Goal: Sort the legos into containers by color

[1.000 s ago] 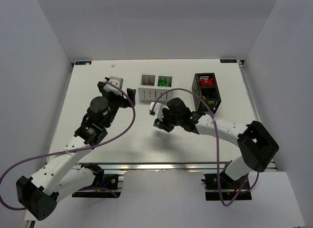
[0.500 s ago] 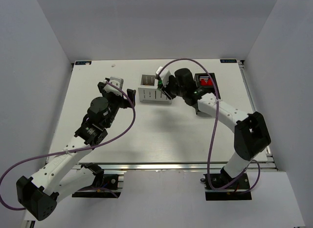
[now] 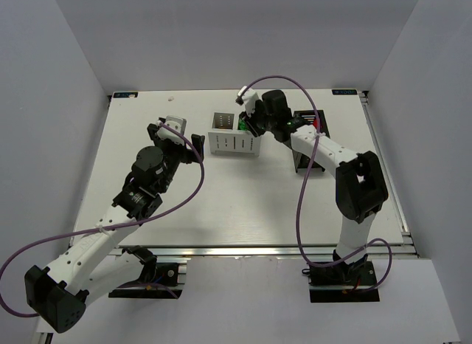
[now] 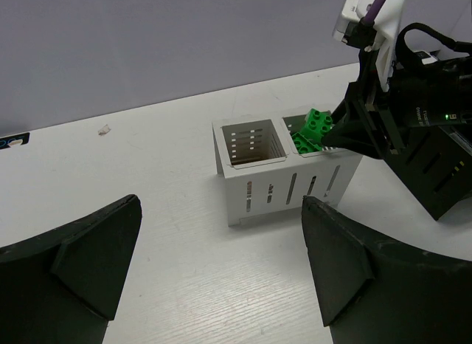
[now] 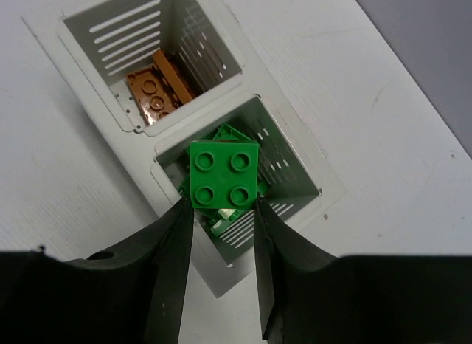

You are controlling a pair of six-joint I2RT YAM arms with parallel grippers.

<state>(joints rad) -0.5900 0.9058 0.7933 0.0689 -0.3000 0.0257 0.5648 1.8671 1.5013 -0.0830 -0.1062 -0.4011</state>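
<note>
Since a second ago the right arm has swung from the near middle of the table (image 3: 184, 204) to the far side. We find the right gripper (image 5: 221, 206) clamped on a green brick (image 5: 223, 174) at the rim of the white box (image 3: 234, 142), over its right compartment, where other green bricks (image 4: 301, 142) lie. Brown pieces (image 5: 158, 82) lie in the left compartment. The left gripper (image 4: 221, 285) hangs wide, holding nothing, left of that box. The black box (image 3: 306, 159) stands to the right

No readable text, labels too blurred
</note>
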